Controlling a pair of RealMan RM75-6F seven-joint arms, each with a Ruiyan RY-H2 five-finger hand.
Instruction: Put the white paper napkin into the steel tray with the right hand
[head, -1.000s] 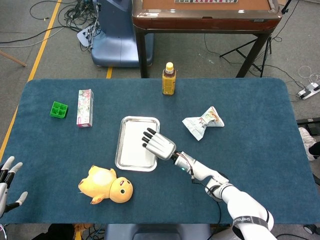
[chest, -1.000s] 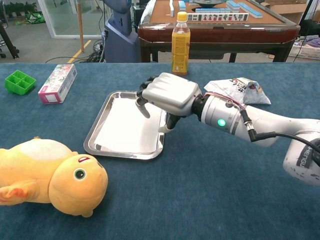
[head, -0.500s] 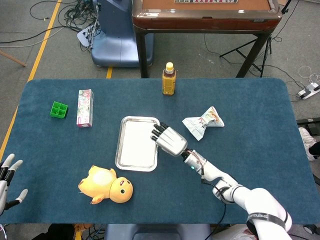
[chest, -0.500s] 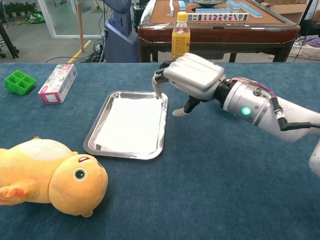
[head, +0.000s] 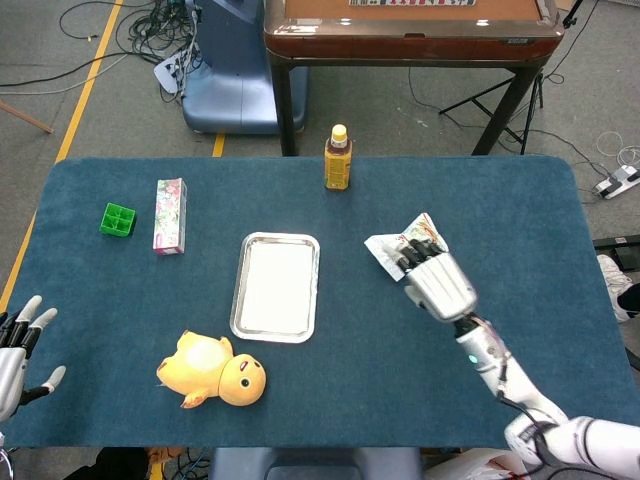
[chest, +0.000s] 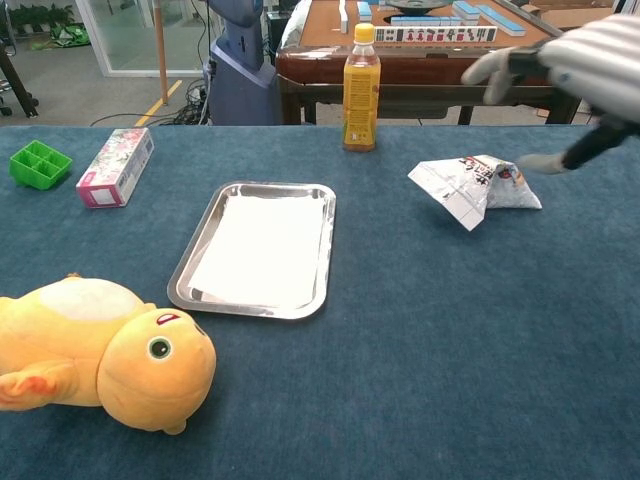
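I see the white paper napkin (head: 276, 287) lying flat inside the steel tray (head: 246, 300), filling most of its floor; the tray sits near the middle of the blue table (head: 520, 220). My right hand (head: 437, 280) hangs off at about 3 o'clock from the tray, well apart from it, above the crumpled snack bag (head: 398, 243); its fingers (head: 412, 257) are loosely spread and I see nothing held in them, though the chest view blurs the hand and I cannot tell whether the tips touch the bag. My left hand (head: 14, 347) shows at the table's near-left edge, around 8 o'clock from the tray, fingers apart and holding nothing. At 1 o'clock from the tray stands a yellow-capped bottle (head: 338, 158); at 10 o'clock lie a pink carton (head: 170, 215) and a green compartment box (head: 118, 219); at 7 o'clock a yellow plush toy (head: 212, 370) lies just beside the tray's near edge.
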